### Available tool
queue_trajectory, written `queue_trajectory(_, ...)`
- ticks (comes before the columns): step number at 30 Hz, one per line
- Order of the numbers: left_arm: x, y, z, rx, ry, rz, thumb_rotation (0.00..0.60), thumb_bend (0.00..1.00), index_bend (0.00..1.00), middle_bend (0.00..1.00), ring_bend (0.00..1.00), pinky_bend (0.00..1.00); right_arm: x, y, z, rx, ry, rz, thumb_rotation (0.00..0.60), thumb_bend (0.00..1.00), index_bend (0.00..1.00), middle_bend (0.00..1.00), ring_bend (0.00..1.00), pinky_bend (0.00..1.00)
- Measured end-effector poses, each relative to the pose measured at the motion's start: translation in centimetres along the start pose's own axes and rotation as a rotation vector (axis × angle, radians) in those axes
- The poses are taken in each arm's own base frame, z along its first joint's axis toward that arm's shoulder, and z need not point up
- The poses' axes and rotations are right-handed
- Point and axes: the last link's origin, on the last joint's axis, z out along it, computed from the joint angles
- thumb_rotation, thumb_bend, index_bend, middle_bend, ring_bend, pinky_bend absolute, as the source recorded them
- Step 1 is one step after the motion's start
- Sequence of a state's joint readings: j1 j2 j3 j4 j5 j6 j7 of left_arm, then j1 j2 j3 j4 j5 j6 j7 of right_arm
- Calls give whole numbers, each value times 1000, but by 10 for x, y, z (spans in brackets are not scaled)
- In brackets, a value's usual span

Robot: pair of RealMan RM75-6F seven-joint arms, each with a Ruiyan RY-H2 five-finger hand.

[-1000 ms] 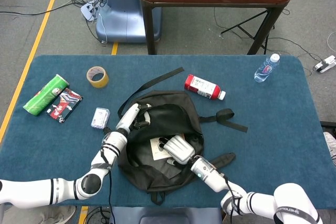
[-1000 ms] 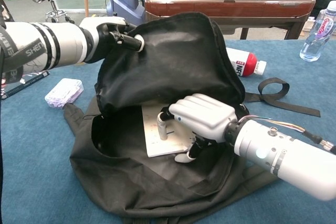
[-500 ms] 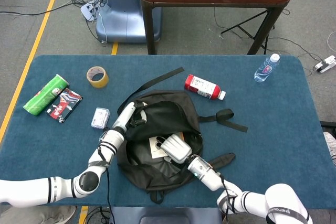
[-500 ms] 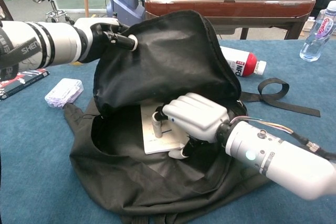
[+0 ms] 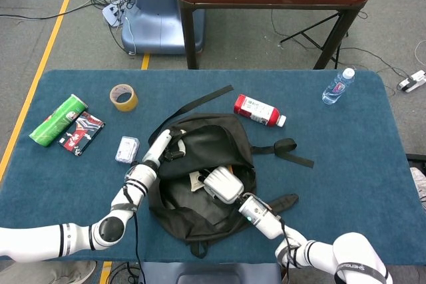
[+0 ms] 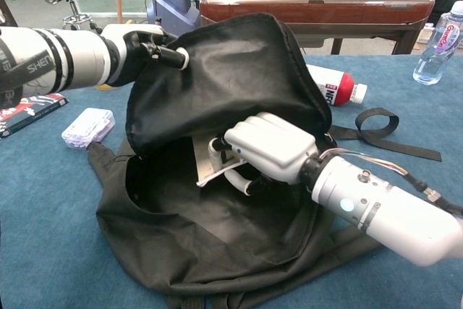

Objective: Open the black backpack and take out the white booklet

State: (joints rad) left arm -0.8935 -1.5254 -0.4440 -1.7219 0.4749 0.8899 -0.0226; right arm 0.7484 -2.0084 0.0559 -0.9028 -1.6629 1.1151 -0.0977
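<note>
The right hand (image 6: 269, 147) sits inside the mouth of the black backpack (image 6: 217, 236), fingers curled around the near edge of the white booklet (image 6: 217, 171), fingertips above and thumb below. A second ago the booklet lay flat on the bag's inner lining with the hand only resting on it; now its free edge is tipped up off the fabric and much less of the page shows, so the grasp looks secured and the lift begun. My reading is that extraction is under way, with the booklet not yet clear of the opening.

The left hand (image 6: 141, 45) is closed on the upper flap of the backpack, pinching the fabric and holding it raised, as it did before, which keeps the mouth open. The head view shows the backpack near the middle of the desk (image 5: 346, 164), towards its near edge, straps trailing to the far and right sides.
</note>
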Motion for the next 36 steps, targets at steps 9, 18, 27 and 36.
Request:
queue_trajectory(9, 6, 0, 1, 1, 19, 7, 600, 833, 635, 536, 487, 552, 9, 4, -5, 19, 66, -10, 600, 580, 684, 557, 435, 430)
queue_trajectory(18, 14, -4, -1, 9, 29, 28, 600, 833, 632, 532, 482, 535, 38, 14, -29, 70, 142, 22, 600, 580, 737, 602, 506, 510)
queue_trajectory(27, 15, -6, -3, 7, 33, 80, 600, 833, 629, 523, 472, 521, 102, 21, -68, 100, 237, 117, 600, 580, 768, 628, 555, 553)
queue_trajectory(36, 20, -7, 11, 43, 86, 160, 600, 833, 628, 515, 465, 515, 186, 41, -109, 53, 359, 194, 600, 581, 778, 637, 574, 576)
